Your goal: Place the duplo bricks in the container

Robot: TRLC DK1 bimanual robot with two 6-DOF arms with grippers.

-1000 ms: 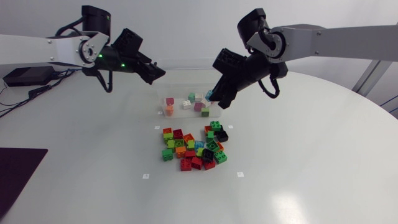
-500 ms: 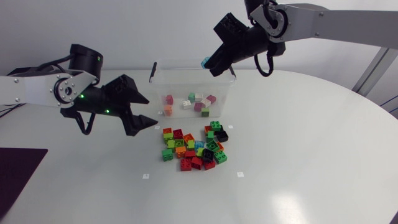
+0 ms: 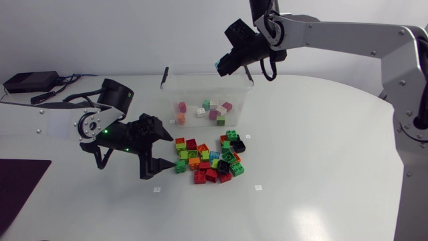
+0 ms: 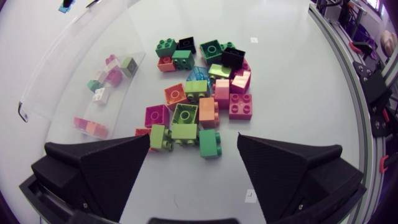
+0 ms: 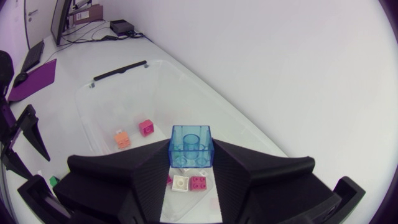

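A pile of Duplo bricks in red, green, orange and black lies at mid-table. Behind it stands the clear plastic container with several small bricks on its floor. My left gripper hovers low at the pile's left edge, open. In the left wrist view its fingers spread wide, and the pile lies just ahead of the left gripper. My right gripper hangs above the container's far rim, shut on a translucent blue brick. Below it the container stands with its top open.
The container's dark handle runs along its short side. A dark mat covers the table's left edge. White table stretches in front of and to the right of the pile.
My left arm swung down from beside the container to the pile's left edge. My right gripper rose with the blue brick to above the container's far rim.
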